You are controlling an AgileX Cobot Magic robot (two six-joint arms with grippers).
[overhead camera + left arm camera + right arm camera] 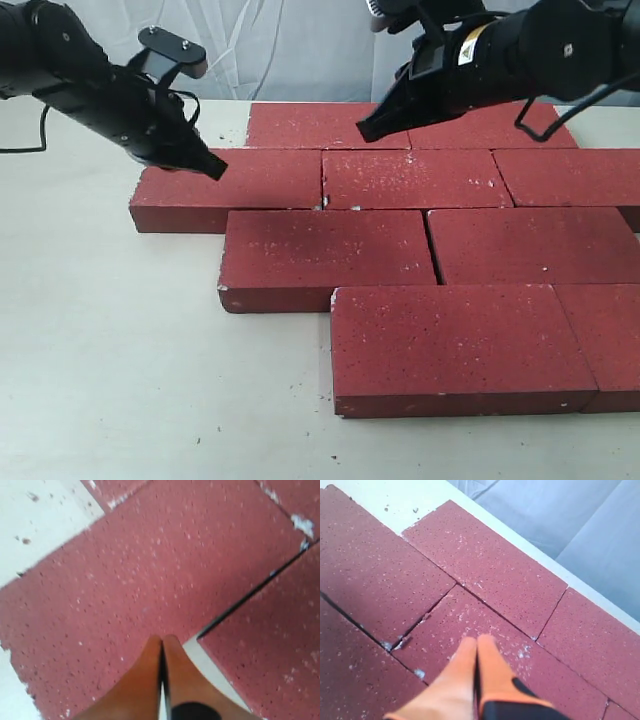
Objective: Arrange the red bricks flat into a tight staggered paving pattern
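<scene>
Red bricks (325, 255): about nine flat dark-red pavers, grainy with white specks, laid face-up on the pale tabletop (120, 380) in four offset rows, each row stepped sideways from the one behind it. Most joints look tight. Thin dark seams show between the two bricks of the third row and beside the leftmost brick of the second row, where a sliver of tabletop is also exposed. Pale chips and crumbs sit in several joints.

Left gripper (213, 166): fingers pressed together, holding nothing, tip over the leftmost second-row brick. It does not touch the brick.

Right gripper (368, 130): likewise closed and empty, poised above the joint between the back row and the second row.

Risks, as judged:
- A closed tip nudging a rough face may skid off or twist the brick, opening a seam elsewhere.
- Grit lodged in a joint could stop it closing.
- Chipped edges may crumble further under a shove.

Markings: a yellow label (468, 47) on the right arm, too small to read. No writing seen on the bricks.
</scene>
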